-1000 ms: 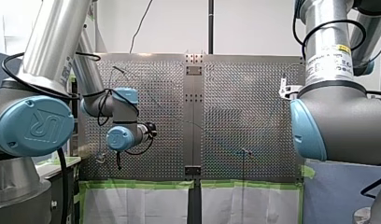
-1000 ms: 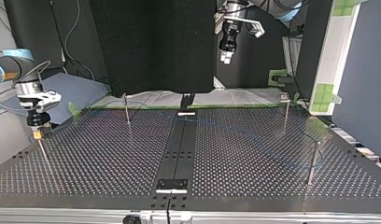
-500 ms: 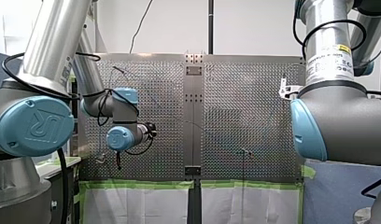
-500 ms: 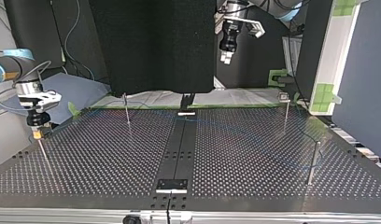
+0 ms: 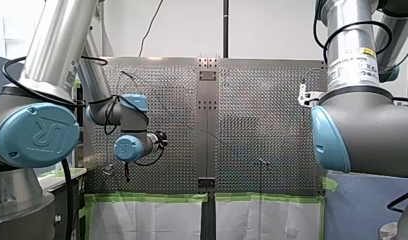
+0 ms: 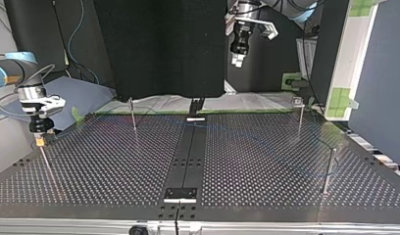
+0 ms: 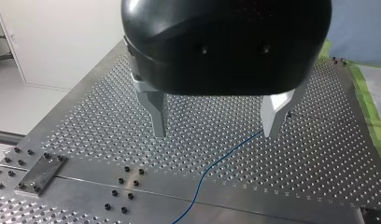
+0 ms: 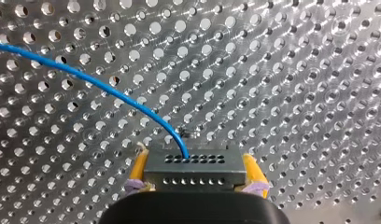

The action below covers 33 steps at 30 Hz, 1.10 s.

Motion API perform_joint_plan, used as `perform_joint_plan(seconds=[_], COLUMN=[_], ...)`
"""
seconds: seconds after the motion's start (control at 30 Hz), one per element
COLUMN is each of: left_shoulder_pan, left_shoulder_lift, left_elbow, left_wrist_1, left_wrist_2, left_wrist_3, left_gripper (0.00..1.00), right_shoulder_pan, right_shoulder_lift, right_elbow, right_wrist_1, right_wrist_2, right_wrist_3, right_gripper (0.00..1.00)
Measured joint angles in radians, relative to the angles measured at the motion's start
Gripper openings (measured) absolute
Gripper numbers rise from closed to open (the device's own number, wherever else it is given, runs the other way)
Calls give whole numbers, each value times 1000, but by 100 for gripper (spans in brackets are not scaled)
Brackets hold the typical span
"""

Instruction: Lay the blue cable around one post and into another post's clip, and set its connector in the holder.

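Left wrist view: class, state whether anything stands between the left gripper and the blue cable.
Nothing visible does. My left gripper hangs open above the perforated table, and the blue cable lies uncovered on it directly beneath.

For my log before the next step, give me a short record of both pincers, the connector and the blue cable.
left pincer: open, empty, raised over the table
right pincer: shut on the connector, yellow pads either side
blue cable: leaves the connector, trails across the table
routing at posts: cannot tell
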Motion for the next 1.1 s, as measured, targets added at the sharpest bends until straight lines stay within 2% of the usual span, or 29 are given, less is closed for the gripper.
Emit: perform_joint_plan(seconds=[0.53, 0.57, 0.6, 0.63, 0.67, 0.7, 0.77, 0.8, 0.83, 0.87, 0.9, 0.93, 1.1], left_shoulder_pan=[2, 2, 2, 2, 2, 2, 2, 2, 2, 2, 2, 2, 3], left_shoulder_lift=[0, 0, 0, 0, 0, 0, 0, 0, 0, 0, 0, 0, 0], left_elbow=[-1, -1, -1, -1, -1, -1, -1, -1, -1, -1, -1, -1, -1], left_wrist_1=[0, 0, 0, 0, 0, 0, 0, 0, 0, 0, 0, 0, 0], left_wrist_2=[0, 0, 0, 0, 0, 0, 0, 0, 0, 0, 0, 0, 0], left_wrist_3=[0, 0, 0, 0, 0, 0, 0, 0, 0, 0, 0, 0, 0], left_gripper=[100, 100, 100, 100, 100, 100, 100, 100, 100, 100, 100, 100, 100], right_shoulder_pan=[3, 3, 3, 3, 3, 3, 3, 3, 3, 3, 2, 2, 2], right_shoulder_lift=[1, 1, 0, 1, 0, 1, 1, 1, 1, 0, 1, 1, 1], right_elbow=[-1, -1, -1, -1, -1, -1, -1, -1, -1, -1, -1, 0, 0], right_wrist_1=[1, 2, 3, 3, 4, 4, 5, 6, 6, 7, 8, 10, 12], right_wrist_2=[-1, -1, 0, 0, 0, 0, 1, 1, 3, 5, 9, 12, 20], right_wrist_3=[-10, -11, -11, -12, -13, -14, -16, -17, -18, -18, -18, -18, -18], right_gripper=[0, 11, 11, 25, 35, 35, 64, 64, 75, 91, 91, 99, 99])
